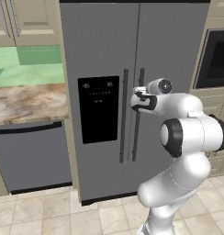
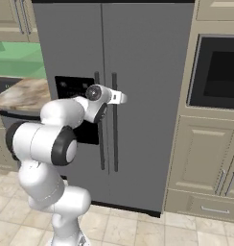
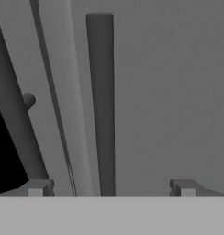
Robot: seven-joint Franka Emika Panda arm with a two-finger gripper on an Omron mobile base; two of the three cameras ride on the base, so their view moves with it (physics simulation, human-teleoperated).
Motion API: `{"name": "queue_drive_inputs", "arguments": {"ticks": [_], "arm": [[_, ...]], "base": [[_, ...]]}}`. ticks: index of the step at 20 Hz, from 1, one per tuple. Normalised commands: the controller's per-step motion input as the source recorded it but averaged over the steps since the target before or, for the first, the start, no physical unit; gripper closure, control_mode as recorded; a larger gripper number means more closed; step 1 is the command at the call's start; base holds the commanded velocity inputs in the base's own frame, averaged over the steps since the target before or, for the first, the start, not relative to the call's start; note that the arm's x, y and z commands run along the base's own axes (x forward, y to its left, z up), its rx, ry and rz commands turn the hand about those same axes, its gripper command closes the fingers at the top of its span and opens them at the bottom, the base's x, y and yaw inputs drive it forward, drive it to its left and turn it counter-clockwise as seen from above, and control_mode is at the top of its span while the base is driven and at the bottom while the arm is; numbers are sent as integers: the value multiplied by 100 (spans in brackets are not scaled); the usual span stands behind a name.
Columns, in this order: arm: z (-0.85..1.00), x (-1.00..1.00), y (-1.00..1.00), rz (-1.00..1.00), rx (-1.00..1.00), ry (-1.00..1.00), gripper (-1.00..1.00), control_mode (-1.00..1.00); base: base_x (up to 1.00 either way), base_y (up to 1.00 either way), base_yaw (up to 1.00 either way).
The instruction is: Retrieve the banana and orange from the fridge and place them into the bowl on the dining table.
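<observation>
With both doors of the fridge [image 1: 132, 69] shut, the open, empty jaws [image 3: 111, 188] straddle the right door handle [image 3: 101, 105] and should, I judge, centre on it before closing, a bracketing clear from the hand while the left base view adds the dispenser panel [image 1: 98, 108].

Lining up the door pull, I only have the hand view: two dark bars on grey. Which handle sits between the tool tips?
Observer: The right door handle; the tool is at it, around mid-height of the fridge.
Operator: Doors shut?
Observer: Yes, both flush, in the left base view.
Operator: What's the black patch at my left edge?
Observer: The dispenser panel on the left door.
Operator: Anything right of the fridge?
Observer: A built-in oven in beige cabinets.
</observation>
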Motion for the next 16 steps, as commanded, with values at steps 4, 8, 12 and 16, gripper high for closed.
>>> {"name": "queue_drive_inputs", "arguments": {"ticks": [4,8,12,16], "arm": [[-15,41,-1,0,0,0,-100,-100],[-10,41,-11,0,0,0,-100,-100],[-8,41,-21,0,0,0,-100,-100],[-9,39,-20,0,0,0,-100,-100]], "base": [[0,0,0],[0,0,0],[0,0,0],[0,0,0]]}}
